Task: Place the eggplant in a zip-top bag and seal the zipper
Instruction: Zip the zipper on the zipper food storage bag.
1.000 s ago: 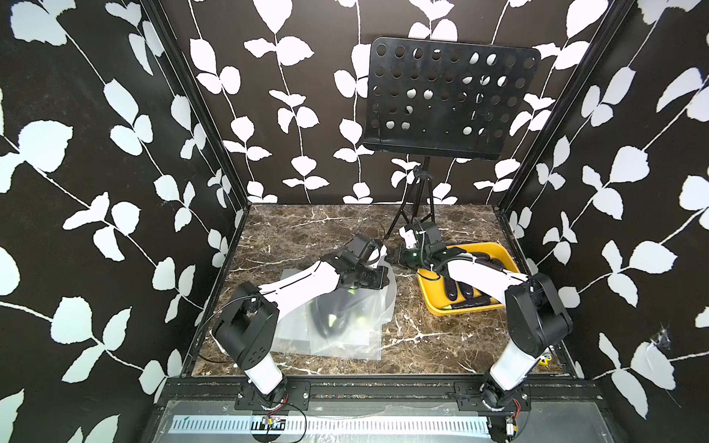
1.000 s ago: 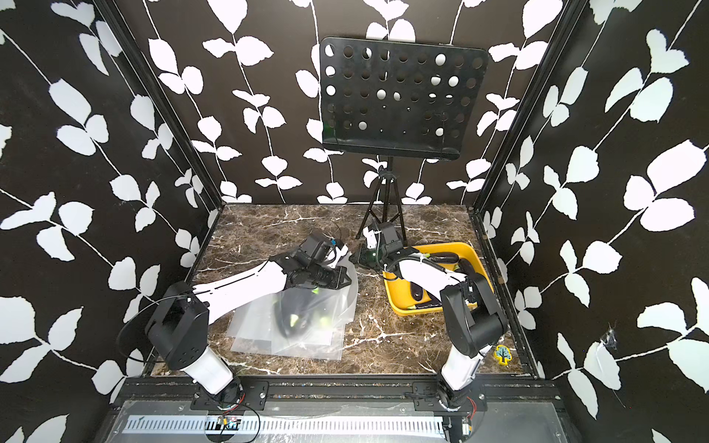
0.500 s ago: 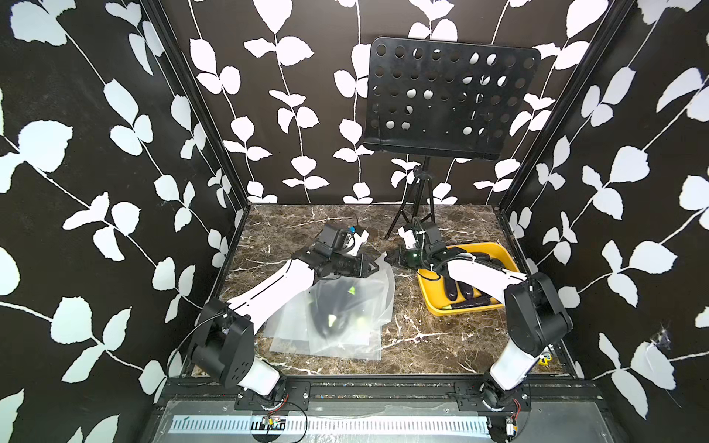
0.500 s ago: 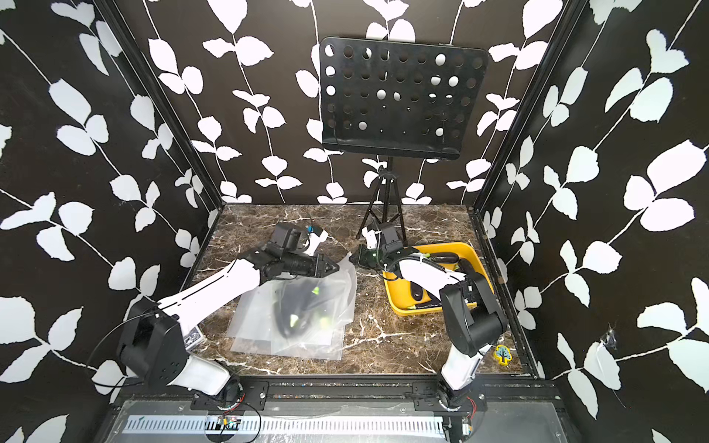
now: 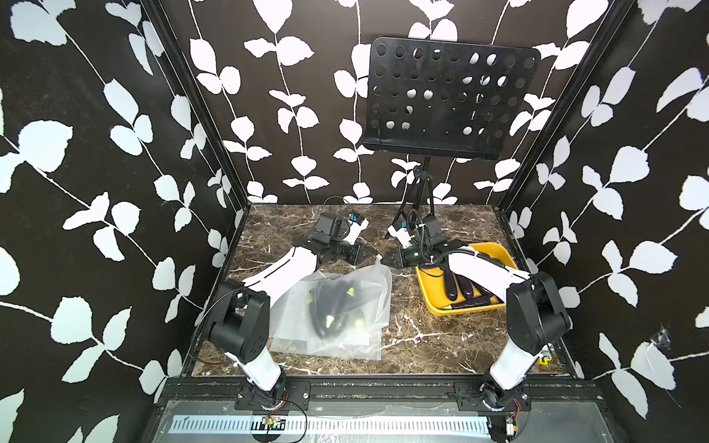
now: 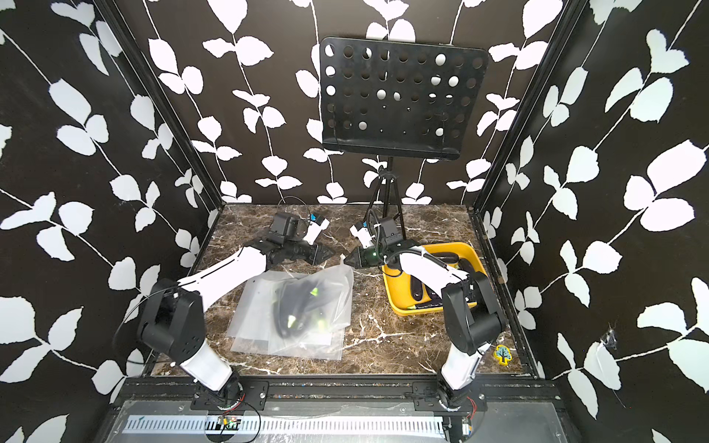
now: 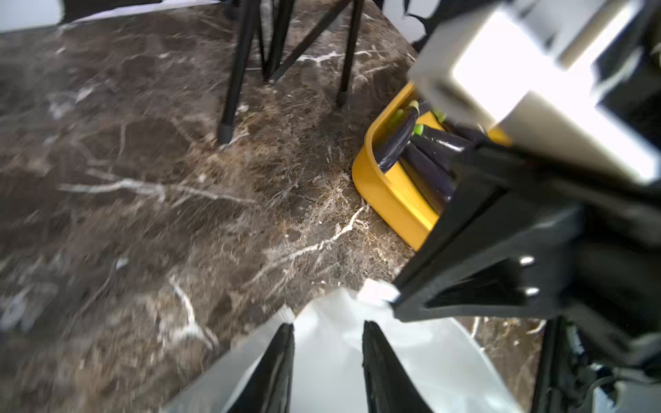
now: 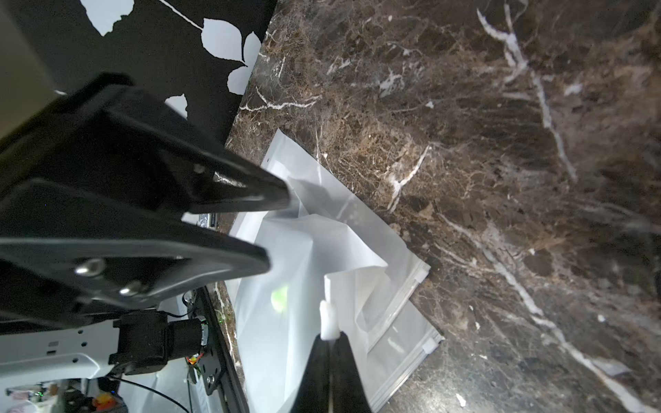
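Note:
A frosted zip-top bag (image 5: 356,307) (image 6: 322,303) lies on the marble table on a stack of bags, with a dark eggplant (image 5: 330,303) (image 6: 295,307) inside, green stem (image 8: 279,296) showing through. My right gripper (image 5: 385,261) (image 8: 331,339) is shut on the bag's white zipper slider (image 8: 328,323) at the raised far corner. My left gripper (image 5: 362,254) (image 7: 327,329) hovers just beside it at the bag's far edge, jaws apart, with only bag plastic (image 7: 329,357) showing beyond them. Its black fingers (image 8: 250,200) stand over the bag's mouth.
A yellow tray (image 5: 424,285) (image 6: 391,295) with several more eggplants sits right of the bag, under my right forearm. A black music stand (image 5: 422,199) stands at the back. Spare zip bags (image 8: 404,332) lie beneath the filled one.
My left gripper has opened, let go of the bag and drawn slightly back from it. The right gripper has kept its hold and place.

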Controlling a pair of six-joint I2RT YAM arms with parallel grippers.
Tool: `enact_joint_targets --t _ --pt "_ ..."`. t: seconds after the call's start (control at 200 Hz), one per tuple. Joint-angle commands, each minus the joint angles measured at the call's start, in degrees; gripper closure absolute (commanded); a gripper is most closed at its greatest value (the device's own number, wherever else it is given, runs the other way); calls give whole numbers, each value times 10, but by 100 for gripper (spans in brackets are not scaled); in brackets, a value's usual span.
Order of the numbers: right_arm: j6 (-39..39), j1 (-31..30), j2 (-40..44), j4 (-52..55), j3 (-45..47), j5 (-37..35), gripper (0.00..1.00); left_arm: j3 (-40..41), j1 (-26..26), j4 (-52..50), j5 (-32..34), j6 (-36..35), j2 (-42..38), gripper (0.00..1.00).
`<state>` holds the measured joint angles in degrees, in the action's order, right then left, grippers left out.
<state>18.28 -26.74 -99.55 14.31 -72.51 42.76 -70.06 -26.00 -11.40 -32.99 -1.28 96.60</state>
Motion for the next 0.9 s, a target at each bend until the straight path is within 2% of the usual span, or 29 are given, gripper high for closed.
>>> enact_joint_targets --t 0.0,0.045,0.08,0.15,0.23,0.29,0.515,0.6,0.895 --pt "-104 4 -1 63 -17 14 98 -46 33 -22 -120 -185 39 63" --pt "-112 4 -1 62 -17 13 98 -75 38 -63 -164 -234 56 63" --pt "-119 4 -3 62 -17 14 98 -100 38 -103 -171 -274 65 63" --pt "-126 4 -7 62 -21 12 98 -112 39 -113 -198 -307 73 62" --pt "-130 4 -8 54 -17 19 98 -78 37 -32 -224 -290 70 59" --pt "-136 4 -4 52 -13 22 97 -70 34 -7 -239 -292 75 57" --pt "-139 4 6 47 -5 21 97 -75 9 -27 -251 -318 89 56" --pt "-136 4 2 49 -11 20 97 -66 10 -7 -251 -302 90 57" --pt "-137 4 3 52 -13 12 97 -64 15 -28 -247 -313 94 59"
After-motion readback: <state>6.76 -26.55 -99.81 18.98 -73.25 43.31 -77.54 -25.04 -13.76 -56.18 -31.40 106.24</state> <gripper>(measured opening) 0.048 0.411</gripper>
